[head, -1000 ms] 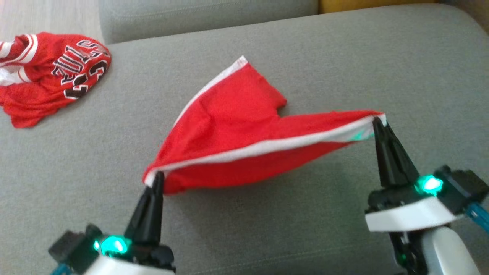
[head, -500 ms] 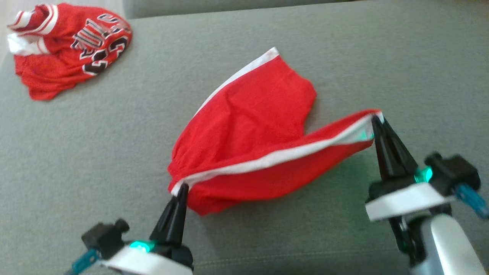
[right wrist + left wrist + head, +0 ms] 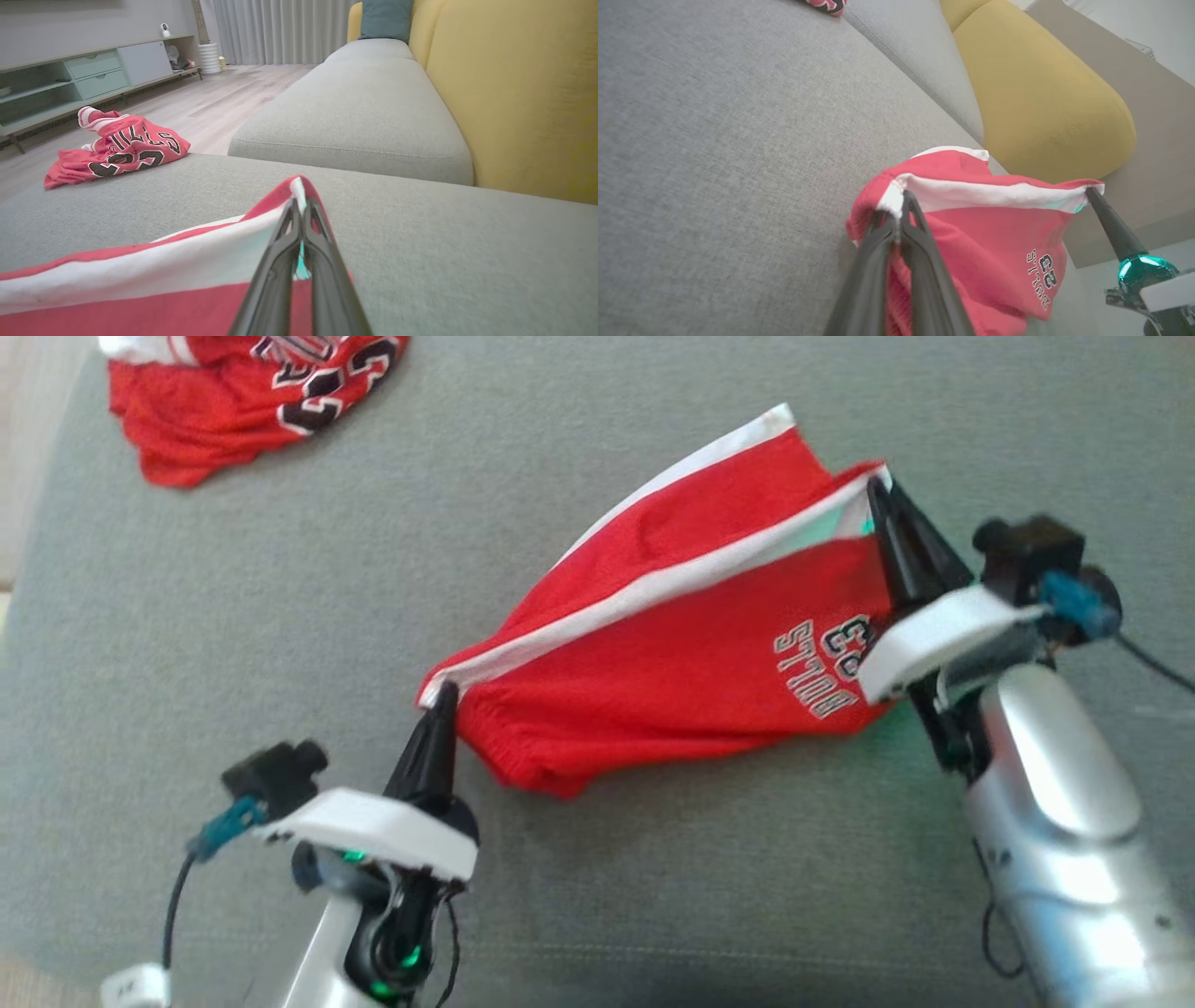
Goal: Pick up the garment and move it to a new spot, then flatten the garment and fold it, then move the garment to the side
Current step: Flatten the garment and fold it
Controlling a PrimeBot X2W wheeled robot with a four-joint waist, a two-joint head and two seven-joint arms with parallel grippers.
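The garment, a red jersey (image 3: 233, 401) with black "BULLS 23" lettering, lies crumpled at the far left of the grey sofa seat (image 3: 233, 644), away from both grippers; it also shows as the jersey (image 3: 117, 156) in the right wrist view. Between my grippers hangs a different piece, red shorts (image 3: 672, 672) with a white band and a small "BULLS 23" print. My left gripper (image 3: 441, 695) is shut on the band's near end. My right gripper (image 3: 875, 485) is shut on its far end. The shorts (image 3: 985, 233) sag below the band, their lower edge near the seat.
A yellow backrest (image 3: 1041, 93) runs along the sofa's far side. A second grey seat cushion (image 3: 364, 107) lies beyond a seam. Wooden floor (image 3: 224, 98) and a low sideboard (image 3: 70, 79) lie past the seat's left edge.
The head camera has tilted down and shifted. My right gripper has carried its end of the shorts down and across, turning the lettered face into view. Both grippers stay shut.
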